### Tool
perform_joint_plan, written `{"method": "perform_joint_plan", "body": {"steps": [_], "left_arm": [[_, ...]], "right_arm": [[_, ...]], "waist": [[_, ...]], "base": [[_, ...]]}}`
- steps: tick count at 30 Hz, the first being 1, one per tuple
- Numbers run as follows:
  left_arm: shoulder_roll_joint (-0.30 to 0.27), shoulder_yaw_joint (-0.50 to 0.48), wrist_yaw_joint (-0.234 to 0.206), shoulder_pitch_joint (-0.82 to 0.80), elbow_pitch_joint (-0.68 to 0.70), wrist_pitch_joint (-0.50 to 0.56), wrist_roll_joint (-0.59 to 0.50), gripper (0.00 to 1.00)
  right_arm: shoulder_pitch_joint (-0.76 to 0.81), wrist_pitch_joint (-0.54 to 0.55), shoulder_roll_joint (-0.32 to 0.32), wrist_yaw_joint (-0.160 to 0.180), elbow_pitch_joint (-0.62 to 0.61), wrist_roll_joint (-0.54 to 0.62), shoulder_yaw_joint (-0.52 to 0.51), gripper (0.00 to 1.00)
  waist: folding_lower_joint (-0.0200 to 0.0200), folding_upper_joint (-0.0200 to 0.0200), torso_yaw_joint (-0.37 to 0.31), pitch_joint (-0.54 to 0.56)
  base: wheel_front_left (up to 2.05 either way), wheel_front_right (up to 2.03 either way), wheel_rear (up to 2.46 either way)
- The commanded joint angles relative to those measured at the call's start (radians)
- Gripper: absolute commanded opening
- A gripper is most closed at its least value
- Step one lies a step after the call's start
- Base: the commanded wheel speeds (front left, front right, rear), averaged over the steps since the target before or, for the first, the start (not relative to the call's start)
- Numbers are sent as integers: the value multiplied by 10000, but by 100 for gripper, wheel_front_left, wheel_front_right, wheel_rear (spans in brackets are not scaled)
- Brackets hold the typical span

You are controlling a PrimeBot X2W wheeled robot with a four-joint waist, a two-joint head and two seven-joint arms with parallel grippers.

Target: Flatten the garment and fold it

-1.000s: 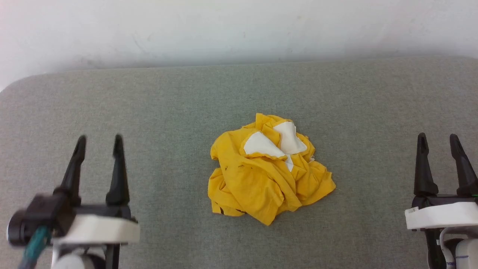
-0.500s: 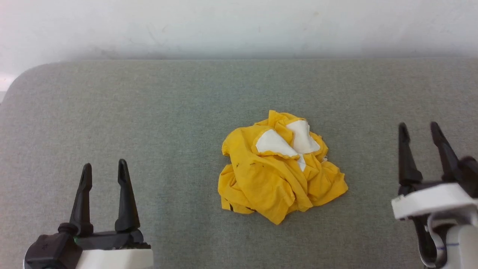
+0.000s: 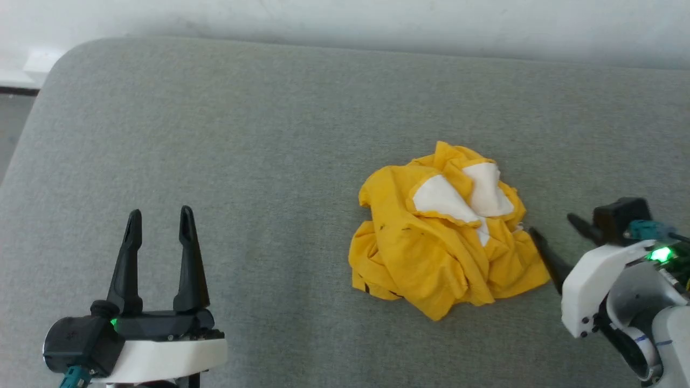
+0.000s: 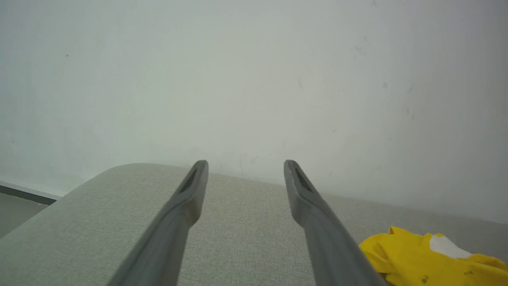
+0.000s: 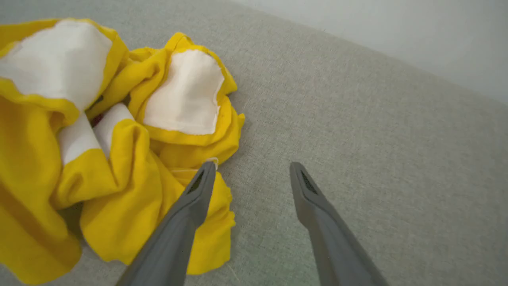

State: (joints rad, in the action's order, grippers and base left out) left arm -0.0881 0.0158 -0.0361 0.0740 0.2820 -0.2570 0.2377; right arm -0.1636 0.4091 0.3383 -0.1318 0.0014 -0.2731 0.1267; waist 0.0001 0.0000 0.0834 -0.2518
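The garment [image 3: 444, 240] is a crumpled bright-yellow heap with white patches, lying on the grey padded surface [image 3: 259, 151] right of centre. In the right wrist view the garment [image 5: 99, 139] is bunched at the left, white patches facing up. My right gripper [image 3: 552, 226] stands open at the heap's right edge, tilted toward it. In its own view the right gripper [image 5: 252, 169] has its left finger over the yellow hem and its right finger over bare fabric. My left gripper [image 3: 157, 218] is open and empty at the lower left, well away from the garment [image 4: 428, 258].
A pale wall [image 3: 377, 21] runs along the far side of the surface. The surface's rounded left corner [image 3: 59, 59] drops off to a floor strip [image 3: 11, 108]. Bare grey fabric lies between the left gripper and the heap.
The camera has swung, shifting the scene right and up. The right gripper has tilted in toward the garment's right edge. The left gripper has dropped lower. Both remain open.
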Motion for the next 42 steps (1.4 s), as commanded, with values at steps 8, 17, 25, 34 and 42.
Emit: {"method": "perform_joint_plan", "body": {"steps": [8, 17, 25, 34, 42], "left_arm": [[298, -357, 403, -152, -219, -47, -171, 100], [364, -503, 562, -63, -303, -47, -357, 100], [374, -546, 599, 60, -345, -47, -482, 100], [377, -655, 687, 351, -394, -47, -537, 100], [378, -657, 762, 522, -530, -47, -661, 100]], "right_arm": [[104, 1618, 606, 11, 774, -564, 1343, 100], [-540, 1585, 583, 11, 568, -468, 1292, 0], [-1753, 1017, 888, 11, -293, -302, -74, 0], [-25, 875, 747, 11, -732, 627, -3575, 0], [2916, 524, -432, 11, 33, 1480, -5052, 5]], "waist": [[-1, 0, 703, -272], [-1, 0, 373, 69], [-1, 0, -210, 354], [-1, 0, -547, 567], [-1, 0, -638, 554]], "base": [[0, 0, 0], [0, 0, 0], [0, 0, 0], [0, 0, 0], [0, 0, 0]]}}
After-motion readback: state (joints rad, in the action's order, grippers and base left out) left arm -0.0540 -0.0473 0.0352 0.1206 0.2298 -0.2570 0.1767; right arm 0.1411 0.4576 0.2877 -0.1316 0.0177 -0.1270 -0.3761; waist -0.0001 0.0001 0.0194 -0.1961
